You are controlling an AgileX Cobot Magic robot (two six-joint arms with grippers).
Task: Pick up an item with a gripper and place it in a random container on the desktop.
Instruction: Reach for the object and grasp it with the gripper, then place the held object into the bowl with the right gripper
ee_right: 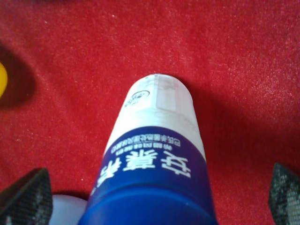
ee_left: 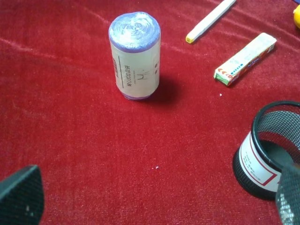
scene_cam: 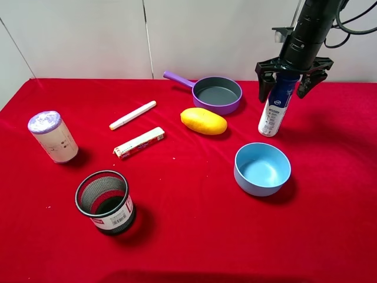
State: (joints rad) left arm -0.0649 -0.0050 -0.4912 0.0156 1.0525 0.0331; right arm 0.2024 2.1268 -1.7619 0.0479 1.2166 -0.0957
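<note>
The bottle (scene_cam: 272,118) looks stiff, slick and tippy, so take it near the top. The right gripper (scene_cam: 284,94) straddles it, released.

From the high camera the right gripper (scene_cam: 287,88) hides the top of the bottle (scene_cam: 271,118), at twelve o'clock from the bowl (scene_cam: 252,183), and its arm (scene_cam: 309,29) runs out of the picture. Print on the bottle, on the small box (scene_cam: 139,142) and on the mesh cup (scene_cam: 106,202), at seven o'clock on the desktop (scene_cam: 194,236), is too small to read. The right wrist view cuts off the bottle's top and all but the fingers' ends (ee_right: 26,197). The left wrist view shows only two tips of the left gripper (ee_left: 154,197) and cuts off the mesh cup, the marker (ee_left: 211,20) and a yellow object (ee_left: 297,16).
</note>
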